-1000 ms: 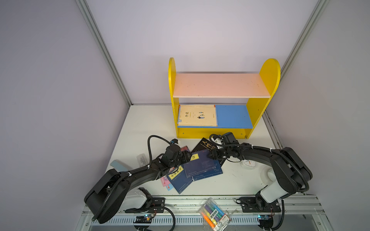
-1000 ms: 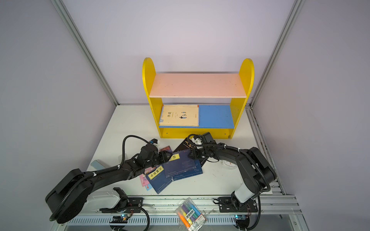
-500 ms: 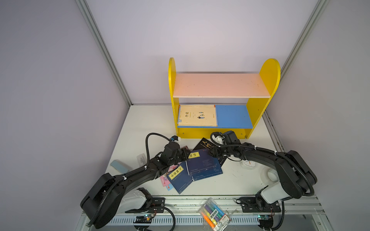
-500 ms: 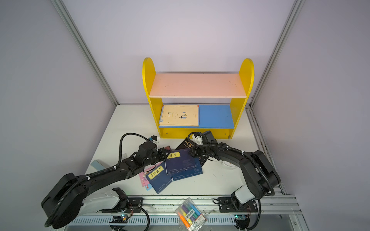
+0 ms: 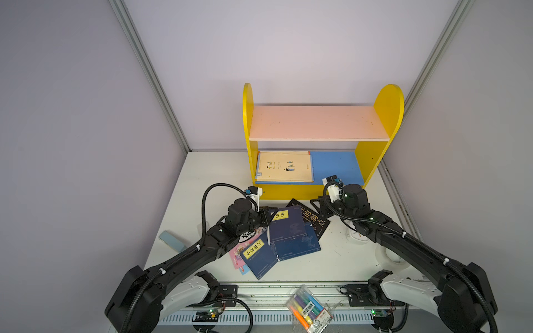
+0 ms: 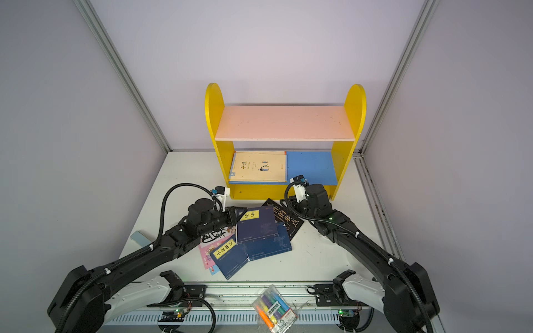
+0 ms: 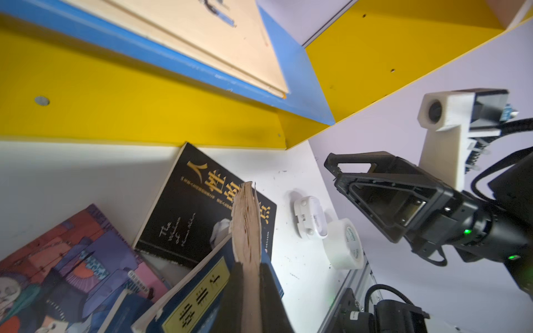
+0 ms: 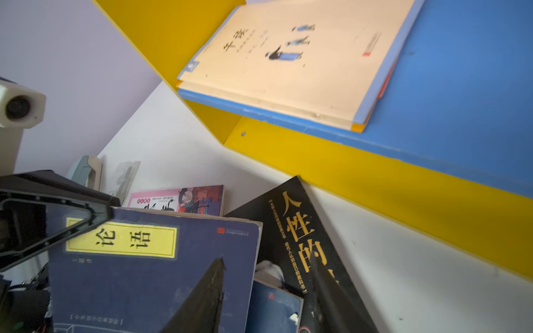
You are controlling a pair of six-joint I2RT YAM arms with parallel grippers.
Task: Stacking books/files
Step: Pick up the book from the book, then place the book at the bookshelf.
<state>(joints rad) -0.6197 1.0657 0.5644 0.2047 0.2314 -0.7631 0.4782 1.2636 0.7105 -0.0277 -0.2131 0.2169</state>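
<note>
1. At the centre of both top views, a loose pile of books lies on the white table (image 5: 202, 178), just in front of the yellow shelf (image 5: 388, 115).
2. The left gripper (image 5: 267, 218) is clenched on the left edge of the top navy book (image 5: 287, 229). In the left wrist view its fingers (image 7: 271, 297) pinch the page block. That edge looks lifted off the pile, though the angle makes this hard to judge.
3. Right of centre, the right gripper (image 5: 316, 206) hovers by the black book (image 5: 314, 220), jaws apart and grasping nothing.
4. A second navy book (image 5: 300, 248) lies under the top one. A third navy book (image 5: 258, 256) sits lower left, overlapping the pink book (image 5: 237, 253).
5. The cream books (image 5: 284, 167) lie flat on the left half of the shelf's blue lower board.
</note>
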